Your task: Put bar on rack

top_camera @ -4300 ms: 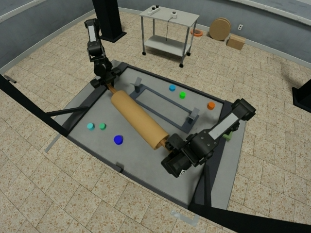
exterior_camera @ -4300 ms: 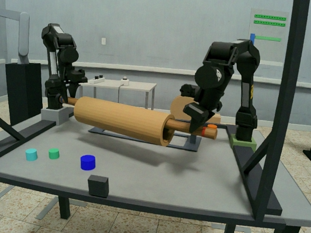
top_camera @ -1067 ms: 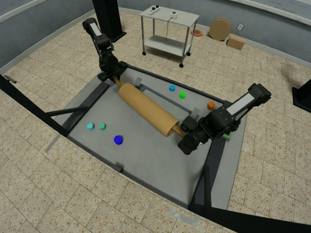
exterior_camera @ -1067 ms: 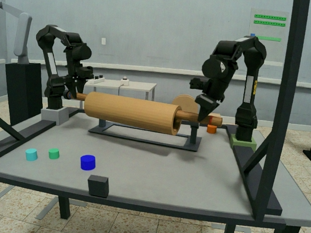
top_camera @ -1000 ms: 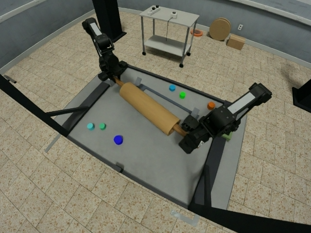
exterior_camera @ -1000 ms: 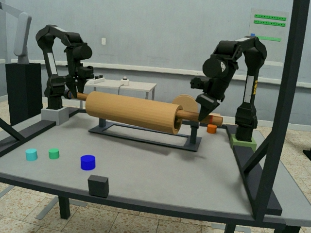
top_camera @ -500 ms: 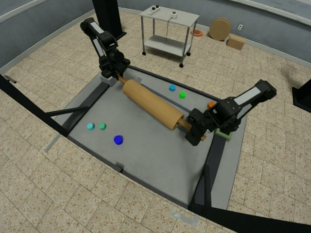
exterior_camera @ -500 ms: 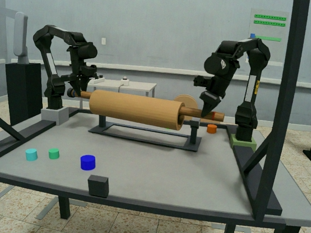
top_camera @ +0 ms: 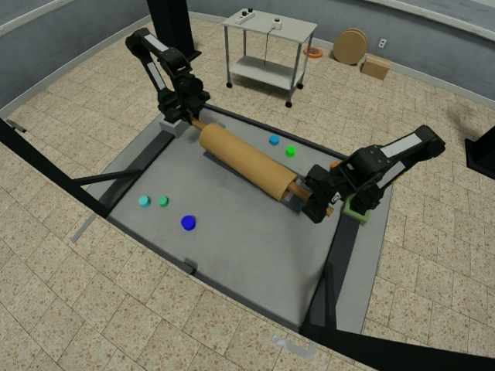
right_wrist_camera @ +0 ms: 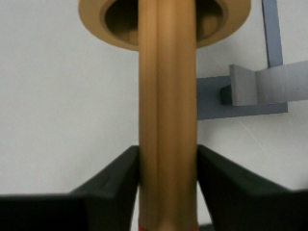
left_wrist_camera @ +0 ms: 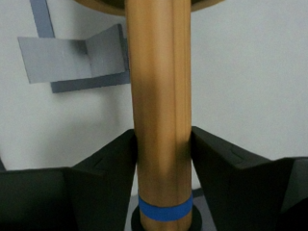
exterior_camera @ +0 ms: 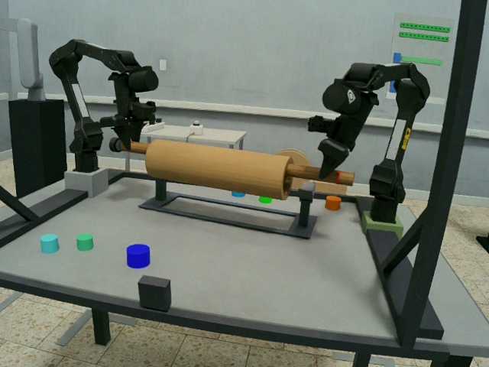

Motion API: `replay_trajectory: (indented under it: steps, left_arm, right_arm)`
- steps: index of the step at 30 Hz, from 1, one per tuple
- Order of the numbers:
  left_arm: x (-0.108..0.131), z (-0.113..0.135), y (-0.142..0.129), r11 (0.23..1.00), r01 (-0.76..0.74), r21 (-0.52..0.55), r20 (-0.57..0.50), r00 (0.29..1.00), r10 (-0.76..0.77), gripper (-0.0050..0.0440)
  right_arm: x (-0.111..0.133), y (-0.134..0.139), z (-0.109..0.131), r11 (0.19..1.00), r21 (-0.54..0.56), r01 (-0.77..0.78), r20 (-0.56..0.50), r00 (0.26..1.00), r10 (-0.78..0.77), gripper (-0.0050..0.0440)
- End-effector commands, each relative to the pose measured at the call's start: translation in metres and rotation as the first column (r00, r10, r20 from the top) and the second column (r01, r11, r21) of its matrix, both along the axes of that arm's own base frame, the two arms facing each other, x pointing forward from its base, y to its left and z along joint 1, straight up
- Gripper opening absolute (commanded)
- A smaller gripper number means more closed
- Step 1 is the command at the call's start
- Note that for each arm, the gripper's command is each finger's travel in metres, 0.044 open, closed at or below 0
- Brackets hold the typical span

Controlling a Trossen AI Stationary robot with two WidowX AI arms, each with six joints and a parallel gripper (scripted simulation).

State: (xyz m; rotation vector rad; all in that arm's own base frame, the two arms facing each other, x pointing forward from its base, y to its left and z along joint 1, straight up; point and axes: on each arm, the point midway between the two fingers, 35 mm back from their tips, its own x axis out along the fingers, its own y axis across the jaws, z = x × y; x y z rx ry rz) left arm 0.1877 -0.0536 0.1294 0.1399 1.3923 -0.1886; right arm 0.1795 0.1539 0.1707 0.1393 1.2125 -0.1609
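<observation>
Left of rack (exterior_camera: 233,222), our left gripper (top_camera: 186,118) (exterior_camera: 132,145) (left_wrist_camera: 162,135) clamps bar (top_camera: 198,124) (exterior_camera: 137,147) (left_wrist_camera: 161,96) (right_wrist_camera: 167,111); bar held above rack, roll (top_camera: 247,161) (exterior_camera: 217,167) on it, hiding rack's middle from top. Pucks on table (top_camera: 223,239) (exterior_camera: 252,284) before rack. Right of rack, right gripper (top_camera: 319,201) (exterior_camera: 329,173) (right_wrist_camera: 168,168) grips bar; its fingertips blurred in wrist view.

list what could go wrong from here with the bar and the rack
The bar is held above the rack, and both wrist views show a cradle off to one side of it, so lowering now could miss the cradles.

A bar end or the roll might knock the loose rack and tip or shift it.

The loose roll could slide if the bar tilts.
</observation>
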Motion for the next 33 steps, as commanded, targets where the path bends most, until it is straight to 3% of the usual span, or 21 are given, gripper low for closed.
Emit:
replay_trajectory:
  steps: [1,11,25,28,30,33]
  left_arm:
    - [0.005,0.016,0.000,1.000,0.003,-0.006,0.058,0.998,-0.003,0.0050]
    - [0.006,0.017,0.003,1.000,-0.004,-0.005,0.059,0.998,0.004,0.0050]
    - [0.011,0.022,0.024,0.999,-0.032,-0.008,0.061,0.998,0.032,0.0050]
    - [0.010,0.021,0.021,1.000,-0.029,-0.008,0.060,0.998,0.029,0.0050]
    - [0.012,0.023,0.031,0.999,-0.041,-0.004,0.061,0.997,0.042,0.0050]
    - [0.013,0.023,0.034,0.999,-0.047,-0.003,0.059,0.997,0.047,0.0050]
  right_arm:
    - [-0.002,0.001,0.008,0.999,0.036,-0.017,0.029,0.999,0.016,0.0050]
    - [-0.002,-0.002,0.012,0.999,0.037,-0.019,0.029,0.999,0.018,0.0050]
    - [-0.011,-0.041,0.011,0.999,0.023,-0.047,0.022,0.999,0.046,0.0050]
    - [-0.009,-0.036,0.014,0.999,0.031,-0.042,0.029,0.999,0.041,0.0050]
    - [-0.013,-0.054,0.010,0.998,0.017,-0.056,0.017,0.998,0.056,0.0050]
    - [-0.013,-0.059,0.014,0.998,0.025,-0.061,0.028,0.998,0.060,0.0050]
